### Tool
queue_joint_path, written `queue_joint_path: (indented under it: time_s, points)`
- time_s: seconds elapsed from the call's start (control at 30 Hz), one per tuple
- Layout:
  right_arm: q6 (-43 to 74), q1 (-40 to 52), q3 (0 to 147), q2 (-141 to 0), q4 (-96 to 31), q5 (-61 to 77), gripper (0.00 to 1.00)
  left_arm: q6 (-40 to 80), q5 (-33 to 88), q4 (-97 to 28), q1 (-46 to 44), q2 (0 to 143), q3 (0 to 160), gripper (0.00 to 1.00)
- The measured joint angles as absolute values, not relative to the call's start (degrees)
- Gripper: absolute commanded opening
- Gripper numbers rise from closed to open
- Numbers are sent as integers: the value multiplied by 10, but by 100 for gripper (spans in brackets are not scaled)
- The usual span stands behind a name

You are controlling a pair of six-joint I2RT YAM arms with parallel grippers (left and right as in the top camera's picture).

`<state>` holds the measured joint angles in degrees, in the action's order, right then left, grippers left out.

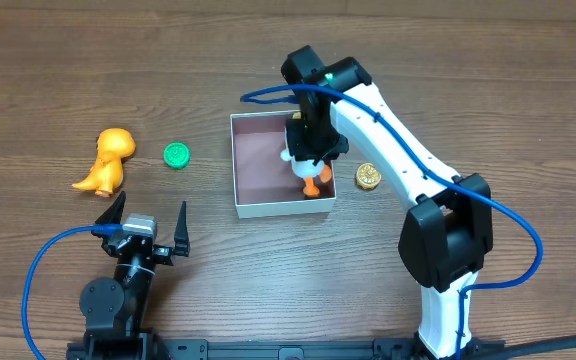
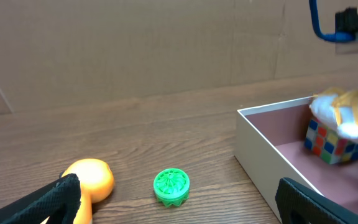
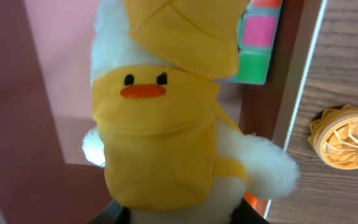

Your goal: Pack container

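Top-down overhead; both wrists facing container (image 1: pixel 263 165)

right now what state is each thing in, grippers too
left gripper: open, empty
right gripper: shut on the plush duck
plush duck: held over the container
container: open-topped, colour cube inside
colour cube: resting in the container, by a wall
orange dinosaur: on the table, not packed
green disc: flat on the table, not packed
gold disc: flat on the table, just outside the container
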<state>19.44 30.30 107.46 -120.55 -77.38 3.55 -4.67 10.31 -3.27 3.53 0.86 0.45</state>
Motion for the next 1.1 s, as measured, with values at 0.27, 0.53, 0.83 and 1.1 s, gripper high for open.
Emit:
queue_joint_path:
  time_s: [0.27,0.53,0.83,1.1]
  points:
    - [196,303,1054,-1206,-772,34,70,-47,103,-33,35,9,4,100]
    - [199,304,1054,-1206,-772,34,85,-47,103,-33,35,9,4,100]
    - [195,304,1100,-1206,-797,27,72,-47,103,-33,35,9,4,100]
    - [174,305,1142,-1206,-799,41,29,-47,103,-33,35,9,4,100]
